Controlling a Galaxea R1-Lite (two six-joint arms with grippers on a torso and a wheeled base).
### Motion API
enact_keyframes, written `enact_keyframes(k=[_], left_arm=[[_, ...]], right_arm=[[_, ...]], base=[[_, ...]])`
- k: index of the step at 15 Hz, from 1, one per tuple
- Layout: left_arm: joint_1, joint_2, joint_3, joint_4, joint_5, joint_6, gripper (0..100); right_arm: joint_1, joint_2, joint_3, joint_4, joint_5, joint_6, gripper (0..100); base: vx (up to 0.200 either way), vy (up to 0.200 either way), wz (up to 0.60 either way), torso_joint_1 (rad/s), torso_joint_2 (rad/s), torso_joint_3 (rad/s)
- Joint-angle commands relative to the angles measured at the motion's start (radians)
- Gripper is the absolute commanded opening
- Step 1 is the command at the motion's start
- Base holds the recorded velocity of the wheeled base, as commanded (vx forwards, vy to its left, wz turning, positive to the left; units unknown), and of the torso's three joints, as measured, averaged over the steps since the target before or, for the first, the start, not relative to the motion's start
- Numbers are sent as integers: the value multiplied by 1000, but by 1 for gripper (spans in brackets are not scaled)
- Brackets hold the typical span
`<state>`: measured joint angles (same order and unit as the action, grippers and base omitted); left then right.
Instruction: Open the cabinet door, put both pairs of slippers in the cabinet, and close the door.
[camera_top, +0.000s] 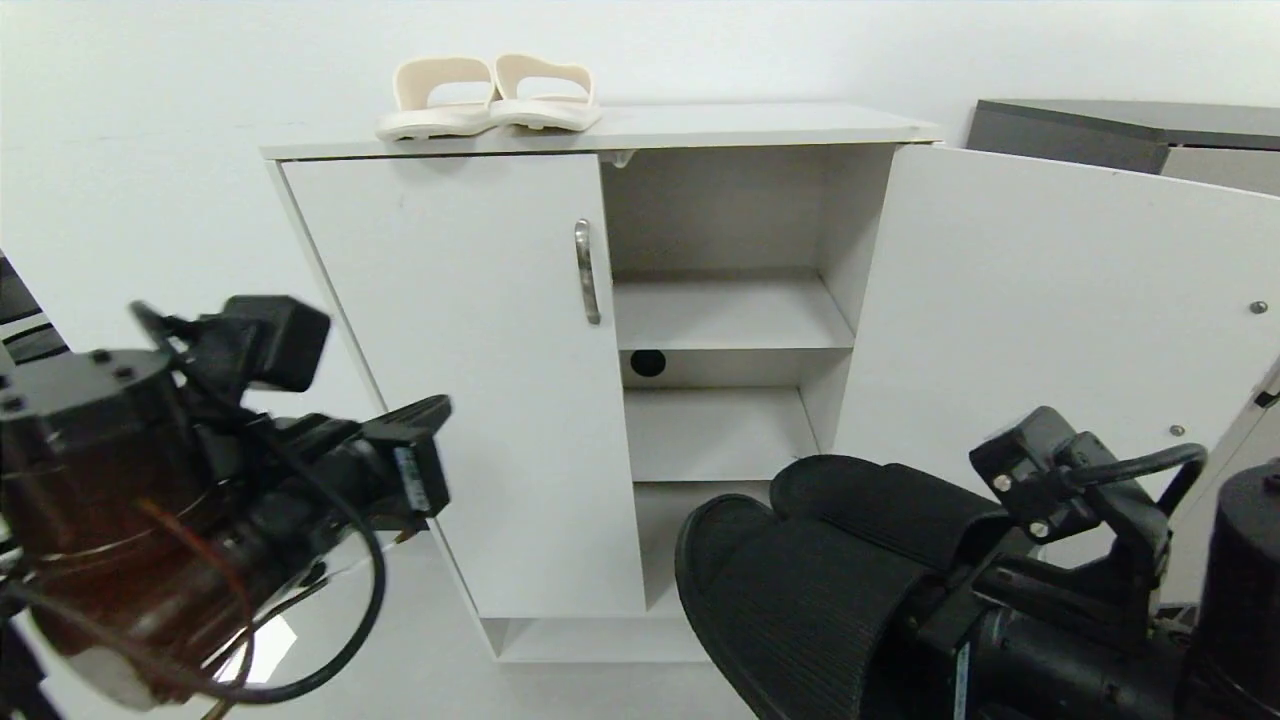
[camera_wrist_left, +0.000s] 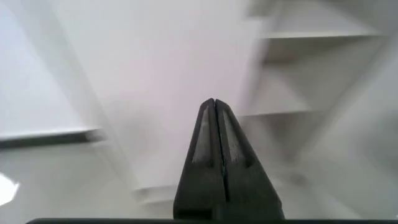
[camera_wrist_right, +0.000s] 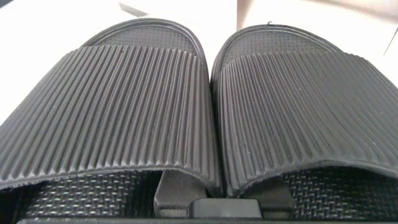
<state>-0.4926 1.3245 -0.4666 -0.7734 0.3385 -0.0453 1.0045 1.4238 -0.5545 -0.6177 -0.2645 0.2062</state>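
Note:
A white cabinet (camera_top: 760, 122) stands against the wall, its right door (camera_top: 1050, 310) swung open and its left door (camera_top: 470, 380) closed. A cream pair of slippers (camera_top: 490, 95) rests on the cabinet's top at the left. The black ribbed pair of slippers (camera_top: 810, 570) (camera_wrist_right: 199, 106) hangs side by side in front of the open compartment's lower part, with my right gripper (camera_wrist_right: 224, 202) shut on it at the heel end. My left gripper (camera_top: 430, 410) (camera_wrist_left: 214, 124) is shut and holds nothing, level with the closed left door's lower half.
Inside the open half are two bare shelves (camera_top: 730, 315) (camera_top: 715, 435) and a floor panel. A metal handle (camera_top: 587, 272) is on the left door's inner edge. A grey unit (camera_top: 1120, 130) stands behind the open door at the right.

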Motion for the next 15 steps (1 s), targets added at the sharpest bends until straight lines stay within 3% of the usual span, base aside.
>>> enact_keyframes(k=[1, 3, 4, 5, 7, 8, 9, 13, 14, 15], left_arm=[[132, -335, 223, 28, 194, 48, 0], [282, -554, 302, 135, 203, 48, 0], [318, -610, 321, 177, 203, 48, 0], [413, -824, 371, 353, 200, 48, 0], [460, -1056, 399, 579, 197, 47, 0], [463, -1263, 394, 786, 146, 50, 0], [483, -1306, 399, 844, 48, 47, 0], [491, -1323, 450, 773, -360, -1, 0], [491, -1323, 457, 760, -426, 2, 0], [491, -1323, 457, 760, -431, 5, 0]], right_arm=[[0, 47, -4, -2, -2, 1, 0], [0, 43, -1, -4, -4, -1, 0], [0, 40, -1, -4, -2, -1, 0], [2, 33, 2, -4, -2, -2, 0], [2, 35, 4, -4, -2, -2, 0], [3, 37, 5, -2, -1, -2, 0], [3, 38, 5, -4, 4, -2, 0], [5, 44, 16, -4, 7, -1, 0], [5, 44, 18, -4, 10, -1, 0], [5, 46, 19, -4, 11, -1, 0]], base=[[0, 0, 0, 0, 0, 0], [0, 0, 0, 0, 0, 0], [0, 0, 0, 0, 0, 0], [0, 0, 0, 0, 0, 0], [0, 0, 0, 0, 0, 0], [0, 0, 0, 0, 0, 0], [0, 0, 0, 0, 0, 0], [0, 0, 0, 0, 0, 0], [0, 0, 0, 0, 0, 0], [0, 0, 0, 0, 0, 0]])
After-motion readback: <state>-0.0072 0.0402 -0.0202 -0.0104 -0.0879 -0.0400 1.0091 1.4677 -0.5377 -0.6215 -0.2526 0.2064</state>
